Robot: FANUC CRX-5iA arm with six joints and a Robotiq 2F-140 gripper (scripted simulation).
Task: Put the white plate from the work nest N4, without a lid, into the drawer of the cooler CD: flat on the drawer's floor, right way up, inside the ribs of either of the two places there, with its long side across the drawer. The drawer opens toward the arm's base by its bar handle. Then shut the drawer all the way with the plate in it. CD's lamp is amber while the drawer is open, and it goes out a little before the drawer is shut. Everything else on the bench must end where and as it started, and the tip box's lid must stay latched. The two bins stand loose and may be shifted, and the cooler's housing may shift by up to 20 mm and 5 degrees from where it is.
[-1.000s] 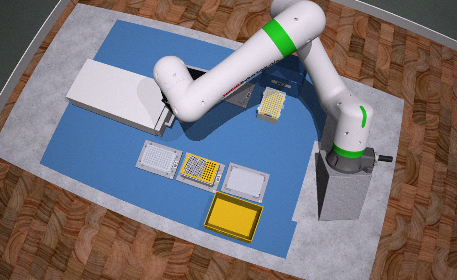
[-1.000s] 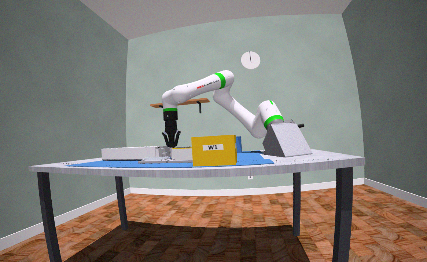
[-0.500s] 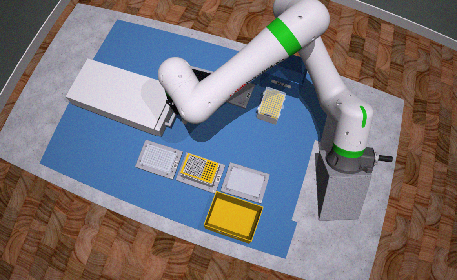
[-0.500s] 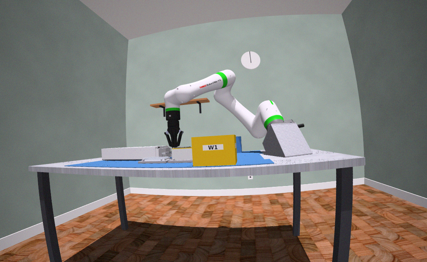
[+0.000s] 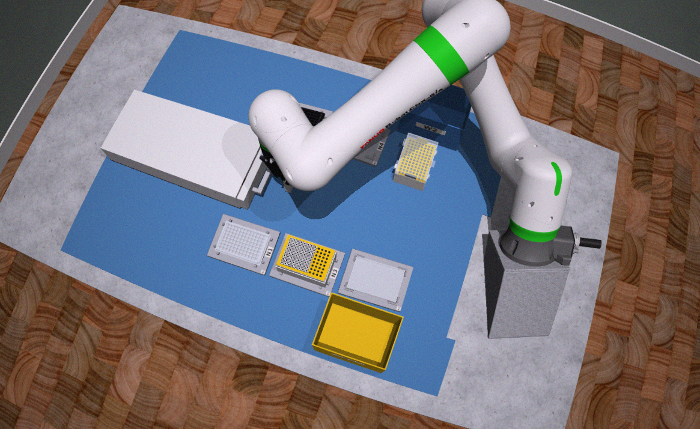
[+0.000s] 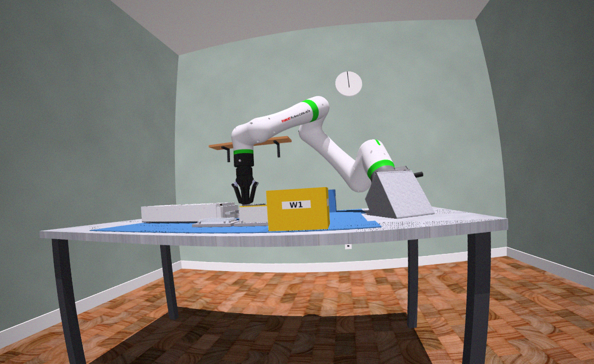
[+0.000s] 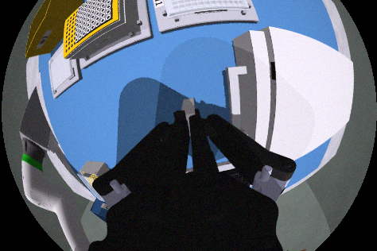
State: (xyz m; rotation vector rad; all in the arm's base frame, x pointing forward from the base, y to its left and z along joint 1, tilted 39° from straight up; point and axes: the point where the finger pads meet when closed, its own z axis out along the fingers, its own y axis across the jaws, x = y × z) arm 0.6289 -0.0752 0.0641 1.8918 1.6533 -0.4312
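The cooler CD [image 5: 181, 143] is a long white box at the left of the blue mat; it also shows in the wrist view [image 7: 302, 90]. Its drawer front sits flush with the housing, and the bar handle [image 5: 261, 184] faces the arm's base. The lamp slot [image 7: 272, 71] is dark. My gripper [image 7: 189, 106] is shut and empty. It hangs above the mat just in front of the handle [image 7: 235, 86], clear of it, as the side view [image 6: 244, 199] shows. Nest N4 [image 5: 372, 152] is mostly hidden under my arm. No white plate shows on its visible corner.
Nest N1 holds a clear well plate [image 5: 243, 242]. Beside it stand a yellow tip rack [image 5: 306, 257] and a nest with a flat white lid [image 5: 376, 277]. The yellow bin W1 [image 5: 357, 331] stands in front. A tip box [image 5: 416, 160] and the blue bin W2 [image 5: 437, 125] stand near the base.
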